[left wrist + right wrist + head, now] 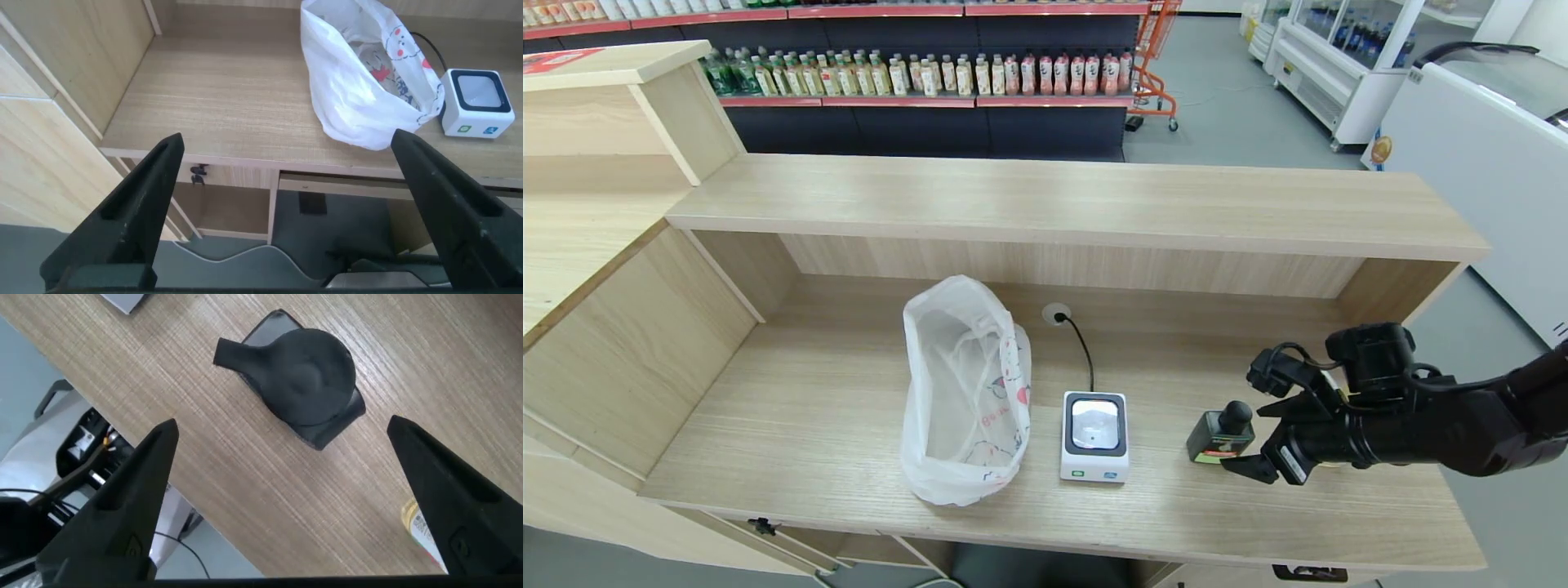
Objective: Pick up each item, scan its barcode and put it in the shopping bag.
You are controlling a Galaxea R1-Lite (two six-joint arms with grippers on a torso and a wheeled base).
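Right claw [1245, 439] is spread wide and empty, just beside the upright black-capped bottle [1218, 437] (right of the scanner [1094, 435]) on the surface [809, 425]; an off-centre squeeze could topple it.

1. A light wooden checkout counter [809, 425] has a low work surface walled at the back and sides, with a raised ledge [1054, 204] above.
2. A white plastic shopping bag [964, 392] stands open left of centre.
3. Just to the bag's right sits a white barcode scanner [1094, 435], its dark window facing up. Its black cable [1085, 351] runs back to a round port [1056, 314].
4. Farther right, apart from the scanner, stands a small dark green bottle [1219, 433] with a round black cap.
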